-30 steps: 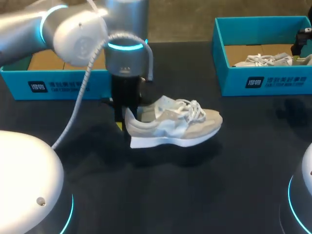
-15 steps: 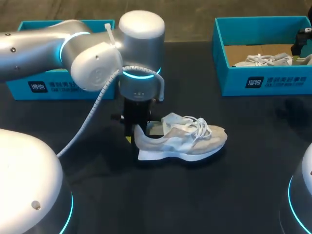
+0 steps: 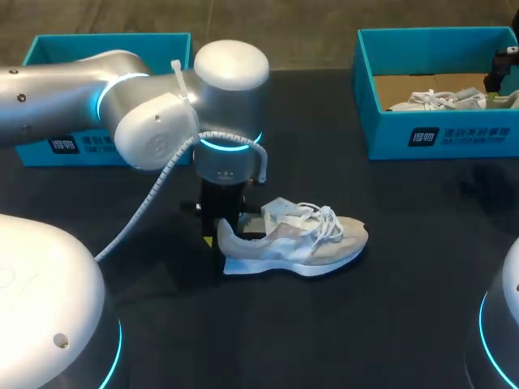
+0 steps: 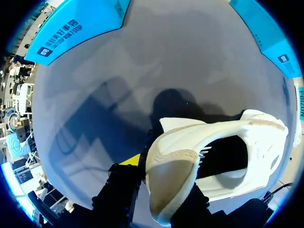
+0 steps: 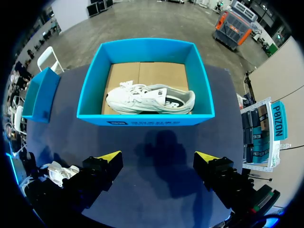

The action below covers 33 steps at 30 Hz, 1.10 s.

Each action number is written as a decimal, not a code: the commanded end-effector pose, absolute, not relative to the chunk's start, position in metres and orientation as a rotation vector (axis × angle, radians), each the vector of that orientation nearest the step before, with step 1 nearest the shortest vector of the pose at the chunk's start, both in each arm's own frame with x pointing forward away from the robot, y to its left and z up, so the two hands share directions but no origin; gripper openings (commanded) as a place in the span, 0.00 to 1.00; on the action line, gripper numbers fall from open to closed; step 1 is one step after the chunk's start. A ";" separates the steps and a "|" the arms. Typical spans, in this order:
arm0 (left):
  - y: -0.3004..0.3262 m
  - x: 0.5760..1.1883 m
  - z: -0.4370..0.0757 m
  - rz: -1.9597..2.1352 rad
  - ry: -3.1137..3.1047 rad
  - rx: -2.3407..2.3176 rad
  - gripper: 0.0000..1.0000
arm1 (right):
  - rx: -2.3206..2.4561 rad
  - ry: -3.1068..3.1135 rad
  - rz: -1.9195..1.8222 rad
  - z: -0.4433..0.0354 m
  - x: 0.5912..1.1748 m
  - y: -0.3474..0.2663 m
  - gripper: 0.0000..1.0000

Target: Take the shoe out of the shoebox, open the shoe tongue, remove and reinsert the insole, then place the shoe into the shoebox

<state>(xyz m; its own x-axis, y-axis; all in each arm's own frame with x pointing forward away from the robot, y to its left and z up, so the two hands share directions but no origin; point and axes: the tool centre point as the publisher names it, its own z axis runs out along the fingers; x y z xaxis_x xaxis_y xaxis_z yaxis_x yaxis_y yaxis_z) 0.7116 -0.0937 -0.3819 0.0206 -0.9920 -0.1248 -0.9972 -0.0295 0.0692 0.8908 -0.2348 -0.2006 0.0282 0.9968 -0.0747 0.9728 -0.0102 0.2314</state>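
Shoe (image 3: 302, 243) suede w/ mesh; table (image 3: 405, 292) matt.

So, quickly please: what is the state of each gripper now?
Left gripper: closed on the heel of the shoe.
Right gripper: open, holding nothing.

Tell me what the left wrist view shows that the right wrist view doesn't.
Only the left wrist view: the left gripper clamped on the heel of the beige shoe, with the shoe's opening in plain sight. Only the right wrist view: the second shoe lying inside the open shoebox, and the right gripper open above the table. Both: the dark table and a blue wall of that shoebox; a pale scrap beside the right gripper may be the beige shoe.
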 end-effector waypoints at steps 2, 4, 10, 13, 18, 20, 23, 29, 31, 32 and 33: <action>-0.092 0.711 -0.388 0.211 2.178 -2.223 0.00 | 2.082 2.041 0.162 -0.201 0.890 -0.235 1.00; -0.091 0.711 -0.391 0.207 2.181 -2.211 0.00 | 2.082 2.041 0.162 -0.201 0.890 -0.235 1.00; -0.090 0.708 -0.393 0.190 2.163 -2.213 0.31 | 2.082 2.041 0.162 -0.201 0.890 -0.235 1.00; -0.089 0.704 -0.391 0.171 2.159 -2.206 0.72 | 2.082 2.041 0.162 -0.201 0.890 -0.235 1.00; -0.088 0.701 -0.378 0.143 2.160 -2.225 1.00 | 2.082 2.041 0.162 -0.201 0.890 -0.235 1.00; -0.088 0.699 -0.370 0.139 2.165 -2.264 1.00 | 2.082 2.041 0.162 -0.201 0.890 -0.235 1.00; -0.088 0.698 -0.357 0.091 2.136 -2.305 1.00 | 2.082 2.041 0.162 -0.201 0.890 -0.235 1.00; -0.088 0.700 -0.332 -0.046 2.180 -2.266 1.00 | 2.082 2.041 0.162 -0.201 0.890 -0.235 1.00; -0.086 0.701 -0.326 -0.111 2.266 -2.185 1.00 | 2.082 2.041 0.162 -0.201 0.890 -0.235 1.00; -0.084 0.701 -0.322 -0.134 2.320 -2.144 1.00 | 2.082 2.041 0.162 -0.201 0.890 -0.235 1.00; -0.082 0.703 -0.319 -0.139 2.374 -2.098 1.00 | 2.082 2.041 0.162 -0.201 0.890 -0.235 1.00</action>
